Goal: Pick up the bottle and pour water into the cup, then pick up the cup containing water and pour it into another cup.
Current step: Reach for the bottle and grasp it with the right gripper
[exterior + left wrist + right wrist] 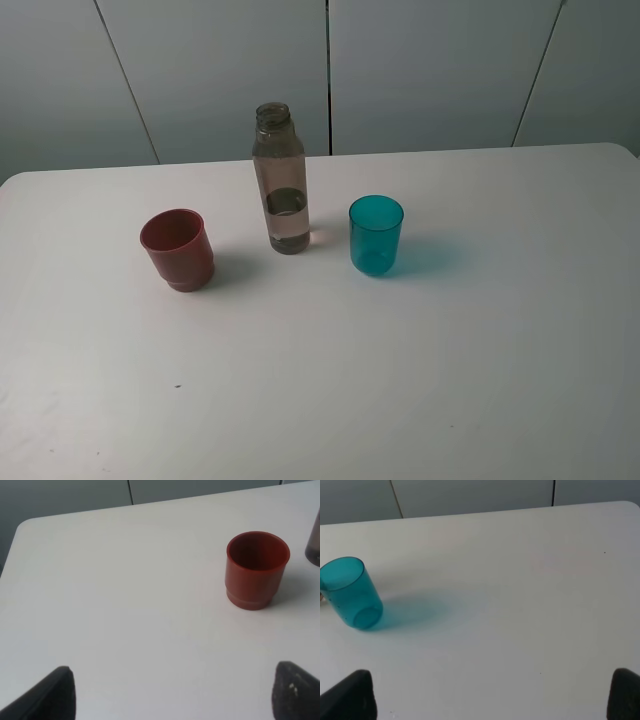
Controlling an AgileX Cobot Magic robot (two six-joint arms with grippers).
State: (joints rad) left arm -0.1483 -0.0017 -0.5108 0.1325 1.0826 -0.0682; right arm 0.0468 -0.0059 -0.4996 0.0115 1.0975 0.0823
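On the bench the part-filled bottle stands upright between the red-brown cup and the teal cup, while the left end effector and right end effector gape wide, empty.

White surface with rounded corners, softly and evenly lit; behind it, pale grey wall panels split by dark seams.

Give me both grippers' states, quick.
Left gripper: open, holding nothing.
Right gripper: open, holding nothing.
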